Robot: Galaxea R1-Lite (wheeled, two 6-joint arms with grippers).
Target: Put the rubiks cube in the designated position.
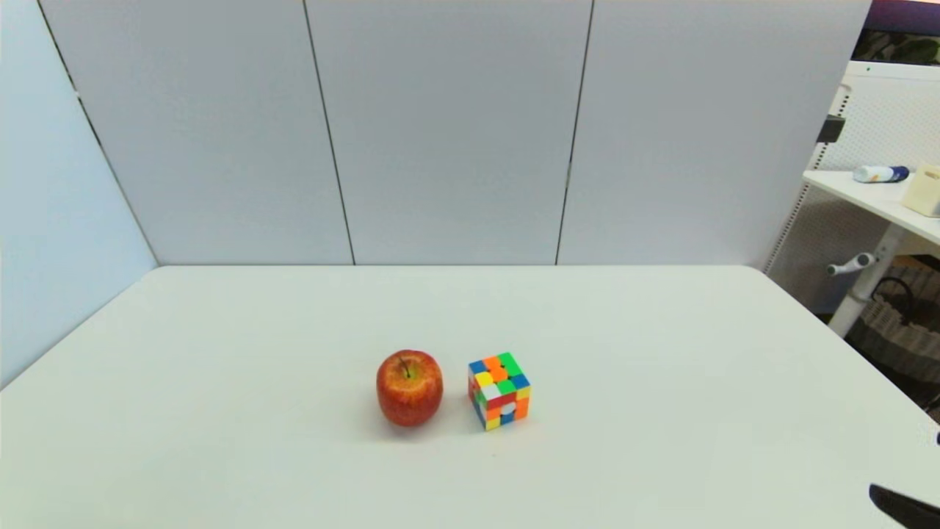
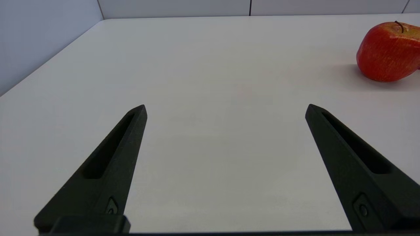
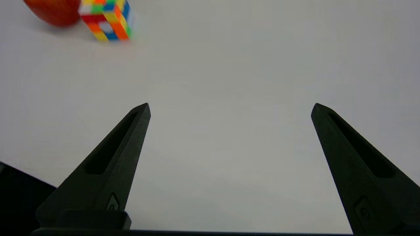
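Observation:
The rubiks cube (image 1: pixel 499 391) rests on the white table near its middle, just right of a red-yellow apple (image 1: pixel 409 387). In the right wrist view the rubiks cube (image 3: pixel 105 20) lies far ahead of my right gripper (image 3: pixel 230 108), which is open with nothing between its fingers. Only a black fingertip of that gripper (image 1: pixel 903 505) shows in the head view, at the table's near right corner. My left gripper (image 2: pixel 225 109) is open over bare table, with the apple (image 2: pixel 388 51) off to one side ahead. The designated position has no marking on the tabletop.
Grey partition panels (image 1: pixel 448 132) wall off the back and left of the table (image 1: pixel 661 441). Beyond the right edge stands another desk (image 1: pixel 881 198) with a bottle and a box on it.

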